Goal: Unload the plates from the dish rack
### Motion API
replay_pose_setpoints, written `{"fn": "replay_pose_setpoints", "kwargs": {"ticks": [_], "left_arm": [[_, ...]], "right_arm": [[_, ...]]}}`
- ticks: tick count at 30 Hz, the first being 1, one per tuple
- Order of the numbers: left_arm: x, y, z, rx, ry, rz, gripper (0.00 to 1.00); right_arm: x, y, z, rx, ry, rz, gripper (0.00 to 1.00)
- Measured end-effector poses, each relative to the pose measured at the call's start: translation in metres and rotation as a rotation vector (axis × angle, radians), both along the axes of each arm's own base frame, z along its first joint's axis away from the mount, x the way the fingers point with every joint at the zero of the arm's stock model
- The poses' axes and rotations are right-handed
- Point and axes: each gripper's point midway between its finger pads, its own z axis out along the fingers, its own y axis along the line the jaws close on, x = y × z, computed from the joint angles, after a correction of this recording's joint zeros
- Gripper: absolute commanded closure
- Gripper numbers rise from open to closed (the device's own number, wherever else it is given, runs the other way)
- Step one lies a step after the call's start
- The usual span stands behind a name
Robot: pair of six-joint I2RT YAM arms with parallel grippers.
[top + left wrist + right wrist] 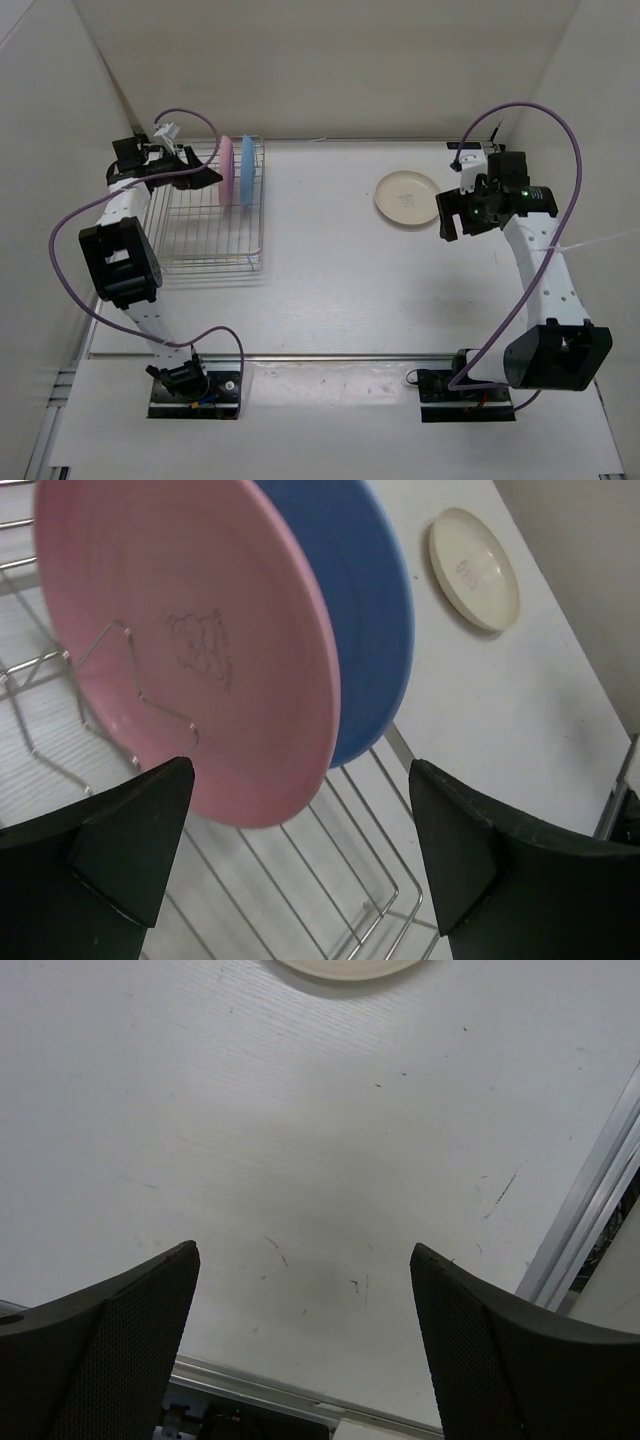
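The silver wire dish rack (205,235) stands at the left. A pink plate (227,172) and a light blue plate (247,170) stand upright on edge at its far end. In the left wrist view the pink plate (180,630) is close in front, with the blue plate (365,600) behind it. My left gripper (205,178) is open and empty, just left of the pink plate. The cream plate (407,198) lies flat on the table at the right; it also shows in the left wrist view (473,568). My right gripper (452,222) is open and empty, just right of the cream plate.
White walls enclose the table on the left, back and right. A metal rail (590,1200) runs along the table's near edge. Purple cables loop from both arms.
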Motion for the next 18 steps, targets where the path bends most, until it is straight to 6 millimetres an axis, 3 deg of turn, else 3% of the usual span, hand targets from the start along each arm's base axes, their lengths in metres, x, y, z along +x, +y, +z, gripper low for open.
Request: {"fn": "replay_pose_setpoints", "kwargs": {"ticks": [3, 5, 10, 18], "left_arm": [[0.01, -0.015, -0.005, -0.016, 0.003, -0.05, 0.05], [0.016, -0.027, -0.005, -0.024, -0.002, -0.084, 0.14], [0.022, -0.046, -0.006, -0.036, -0.001, -0.129, 0.25], [0.028, -0.043, 0.0, -0.04, -0.013, -0.124, 0.4]], "right_arm": [[-0.007, -0.002, 0.002, -0.018, -0.008, 0.01, 0.11], [-0.008, -0.002, 0.004, -0.021, -0.015, 0.011, 0.11], [-0.012, -0.004, 0.001, -0.028, -0.013, 0.007, 0.11], [-0.019, -0.005, -0.011, -0.032, 0.019, 0.005, 0.11]]}}
